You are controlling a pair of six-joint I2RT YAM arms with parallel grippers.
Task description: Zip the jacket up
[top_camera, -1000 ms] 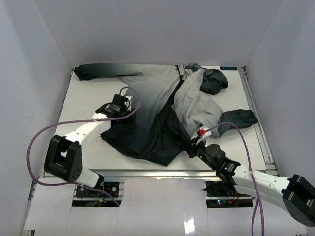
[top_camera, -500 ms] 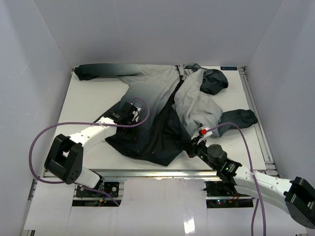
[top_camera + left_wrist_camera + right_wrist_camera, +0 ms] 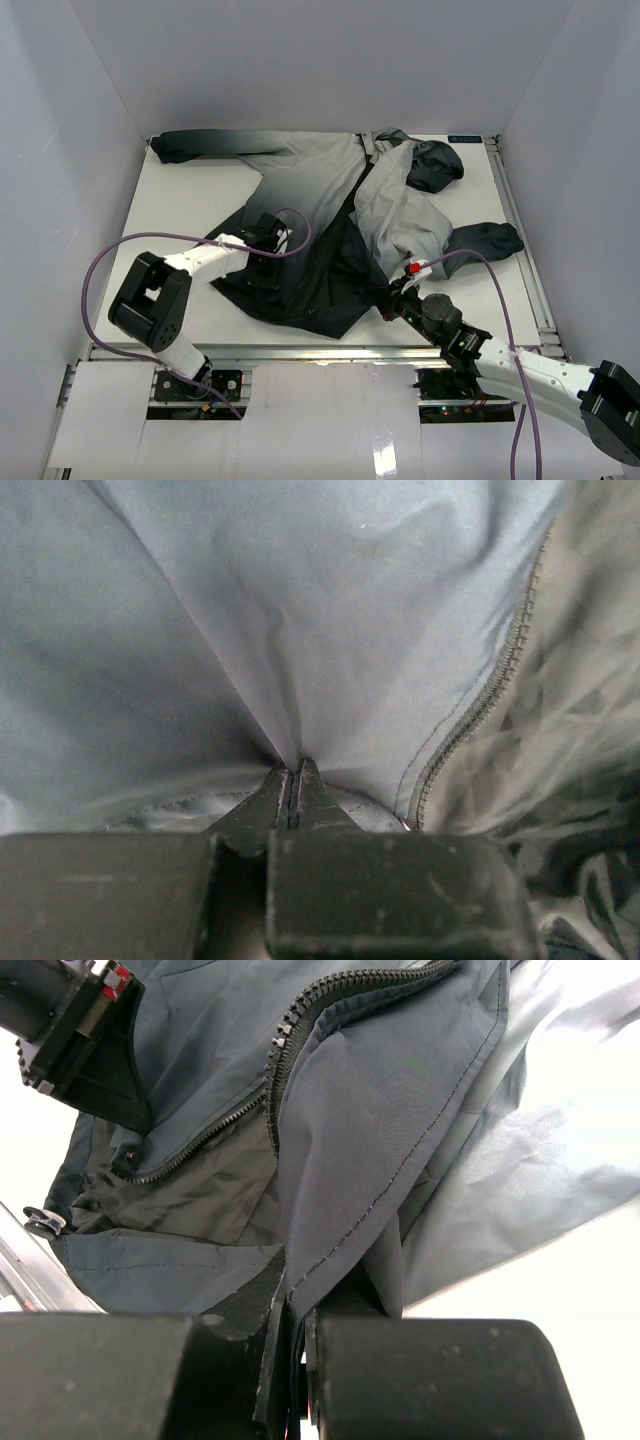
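The jacket [image 3: 330, 190] lies spread on the white table with its front open, light grey at the top and dark at the hem. My left gripper [image 3: 268, 272] rests on the left front panel. In the left wrist view it [image 3: 295, 772] is shut on a pinched fold of the jacket fabric [image 3: 350, 600], with the zipper teeth [image 3: 490, 700] just to the right. My right gripper [image 3: 388, 303] sits at the lower right hem. In the right wrist view it [image 3: 297, 1310] is shut on the stitched edge of the jacket [image 3: 380, 1110], below the other row of zipper teeth [image 3: 300, 1020].
White walls close in the table [image 3: 180, 200] on three sides. A metal rail [image 3: 520, 230] runs along the right edge. Purple cables [image 3: 110, 260] loop off both arms. The left arm's gripper body [image 3: 75, 1030] shows at the top left of the right wrist view.
My left gripper moved nearer and down onto the left front panel, then closed on a fold of the fabric. The right gripper kept its hold and barely shifted.
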